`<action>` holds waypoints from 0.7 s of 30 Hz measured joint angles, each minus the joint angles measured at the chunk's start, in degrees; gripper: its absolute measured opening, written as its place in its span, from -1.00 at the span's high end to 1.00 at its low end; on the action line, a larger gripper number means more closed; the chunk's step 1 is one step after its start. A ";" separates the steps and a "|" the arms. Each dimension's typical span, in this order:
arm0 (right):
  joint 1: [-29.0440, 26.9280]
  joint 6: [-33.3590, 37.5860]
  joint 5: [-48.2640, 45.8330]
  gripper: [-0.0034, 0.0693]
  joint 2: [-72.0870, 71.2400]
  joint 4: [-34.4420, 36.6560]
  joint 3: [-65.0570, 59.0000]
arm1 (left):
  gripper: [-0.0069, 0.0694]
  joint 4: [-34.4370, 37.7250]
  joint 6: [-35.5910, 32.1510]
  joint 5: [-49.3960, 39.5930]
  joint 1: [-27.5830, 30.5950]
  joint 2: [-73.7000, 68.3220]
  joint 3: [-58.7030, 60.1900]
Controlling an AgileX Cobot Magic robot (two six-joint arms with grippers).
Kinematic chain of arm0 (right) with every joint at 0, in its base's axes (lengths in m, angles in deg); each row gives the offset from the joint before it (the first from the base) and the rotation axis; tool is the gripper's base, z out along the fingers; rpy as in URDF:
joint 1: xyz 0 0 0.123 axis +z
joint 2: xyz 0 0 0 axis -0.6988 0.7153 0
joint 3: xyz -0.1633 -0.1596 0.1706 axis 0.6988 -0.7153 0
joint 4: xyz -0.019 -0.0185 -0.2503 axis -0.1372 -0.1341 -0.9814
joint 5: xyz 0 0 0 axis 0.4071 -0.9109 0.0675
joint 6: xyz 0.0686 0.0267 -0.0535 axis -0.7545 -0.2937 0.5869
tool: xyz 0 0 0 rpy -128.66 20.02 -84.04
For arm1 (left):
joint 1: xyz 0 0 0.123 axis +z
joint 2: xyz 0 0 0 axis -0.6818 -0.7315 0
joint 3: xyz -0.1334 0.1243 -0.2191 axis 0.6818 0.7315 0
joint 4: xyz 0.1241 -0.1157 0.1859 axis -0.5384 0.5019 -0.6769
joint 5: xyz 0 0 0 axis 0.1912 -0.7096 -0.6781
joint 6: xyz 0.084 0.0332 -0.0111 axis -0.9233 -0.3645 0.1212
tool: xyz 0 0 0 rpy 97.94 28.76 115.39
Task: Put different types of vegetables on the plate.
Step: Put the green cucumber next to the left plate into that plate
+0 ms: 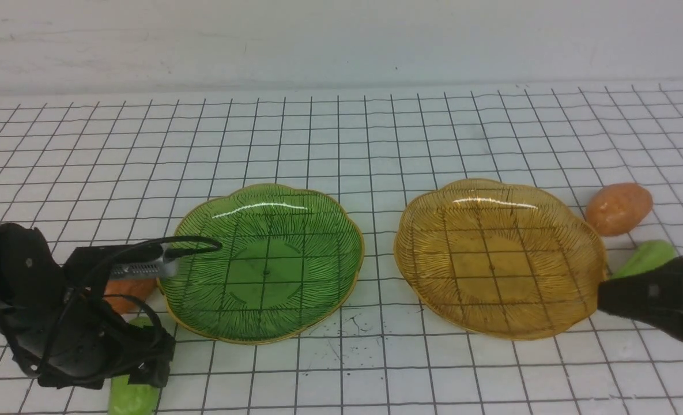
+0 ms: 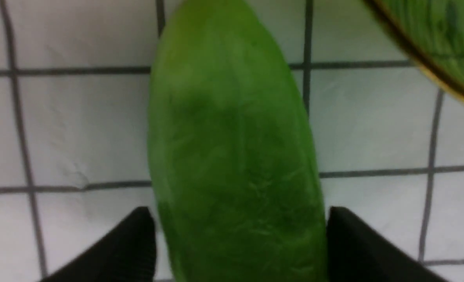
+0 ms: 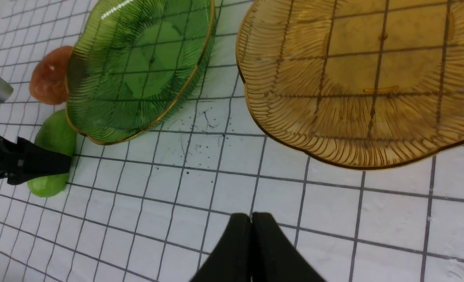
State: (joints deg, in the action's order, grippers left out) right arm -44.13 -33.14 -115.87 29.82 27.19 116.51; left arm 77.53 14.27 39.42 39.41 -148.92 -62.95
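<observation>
surface [image 1: 341, 132]: white with a black grid. I see it run back to a pale wall, and its sides are partly blocked by the two arms.
green plate [image 1: 295, 230]: empty, left of centre. Its left rim is crossed by a cable and a metal part of my left arm.
amber plate [image 1: 500, 256]: empty, just beside the green one but not touching. Its right edge meets the dark bulk of my right arm in the front view.
left arm [image 1: 47, 305]: a black mass low on the left that covers much of what lies beneath it.
left gripper [image 2: 239, 231]: fingers apart, one on each side of the left cucumber. I cannot tell whether the pads press on it.
right gripper [image 3: 251, 235]: fingers together with nothing between them, hanging over bare grid near the amber plate.
left cucumber [image 2: 232, 137]: lying on the surface just off the green plate's near-left rim. In the front view its near end pokes out below the arm and its far tip above the gripper.
right cucumber [image 1: 646, 257]: right of the amber plate, its near half hidden by my right arm.
left potato [image 1: 127, 291]: tucked against the green plate's left rim, mostly behind cables (the right wrist view shows it better).
right potato [image 1: 618, 208]: in plain sight, beyond the right cucumber and close to the amber rim.
</observation>
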 joint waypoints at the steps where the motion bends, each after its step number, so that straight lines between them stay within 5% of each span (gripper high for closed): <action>1: 0.00 0.00 0.00 0.95 1.00 -0.65 0.66 | -0.17 0.10 0.06 -1.16 0.00 0.00 -0.39; 10: -4.55 -5.14 -3.25 0.95 10.34 -9.13 12.24 | -0.18 -0.79 -0.15 -12.70 -1.98 6.64 -6.15; 21: -13.51 -16.18 -2.09 0.93 18.90 -24.83 20.31 | -0.18 2.86 -6.78 1.27 -13.67 7.04 -16.19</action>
State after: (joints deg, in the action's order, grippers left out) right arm -57.64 -49.33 -117.96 48.72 2.36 136.82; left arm 80.39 7.49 40.69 25.75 -141.89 -79.13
